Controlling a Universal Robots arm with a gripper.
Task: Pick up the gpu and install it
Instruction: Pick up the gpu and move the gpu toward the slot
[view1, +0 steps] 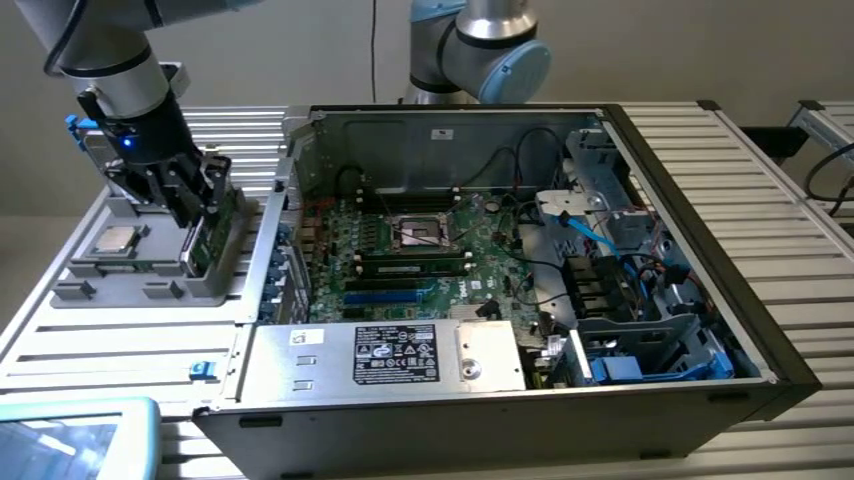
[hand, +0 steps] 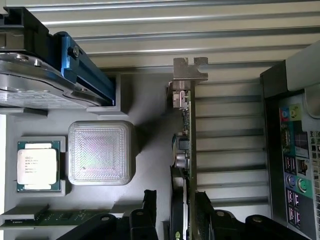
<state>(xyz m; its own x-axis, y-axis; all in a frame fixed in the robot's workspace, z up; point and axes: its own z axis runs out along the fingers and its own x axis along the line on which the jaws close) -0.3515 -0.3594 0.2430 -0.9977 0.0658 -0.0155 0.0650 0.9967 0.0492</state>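
On the left, in the grey tray (view1: 80, 272) (hand: 145, 100), the gpu (view1: 203, 240) (hand: 189, 125) is stood on edge beside a processor (hand: 37, 165) and a hard drive (hand: 35, 85). The gripper (view1: 187, 200) (hand: 175, 200) is spread astride it, with a gap seen on one side.

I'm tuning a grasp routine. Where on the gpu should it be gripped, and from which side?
Probably pinch the gpu across its two flat faces, near the middle of its upper long edge, coming straight down from above. It stands on edge in the grey holder, thin side up, with the silver bracket at one end.
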